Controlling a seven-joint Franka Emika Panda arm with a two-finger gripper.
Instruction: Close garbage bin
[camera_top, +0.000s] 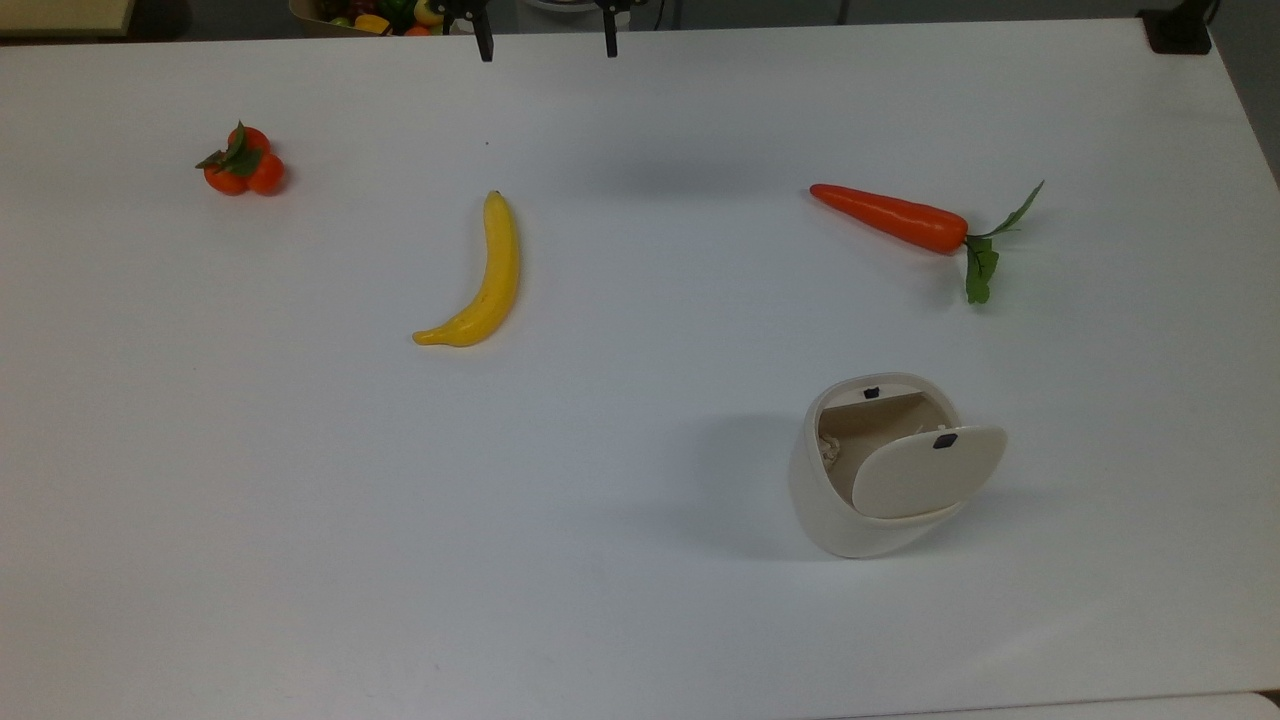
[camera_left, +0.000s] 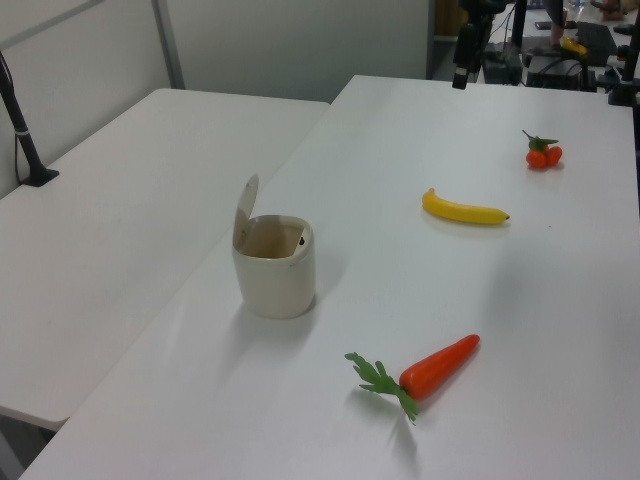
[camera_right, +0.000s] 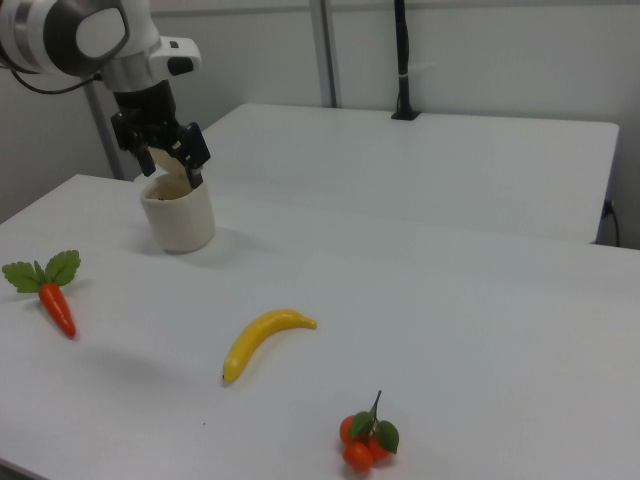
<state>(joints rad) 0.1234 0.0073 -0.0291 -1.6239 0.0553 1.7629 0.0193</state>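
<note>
The cream-white garbage bin stands on the white table toward the top view's lower right. Its flat lid with a small black tab is tilted up, so the beige inside shows. In the left view the bin has its lid standing nearly upright at its left rim. My gripper hangs open at the table's far edge in the top view, well away from the bin, with nothing between its black fingers. In the right view the gripper overlaps the bin in the picture.
A yellow banana lies mid-table, an orange carrot with green leaves lies beyond the bin, and a cluster of small orange fruits sits at the top view's left. A second white table adjoins, with a black post.
</note>
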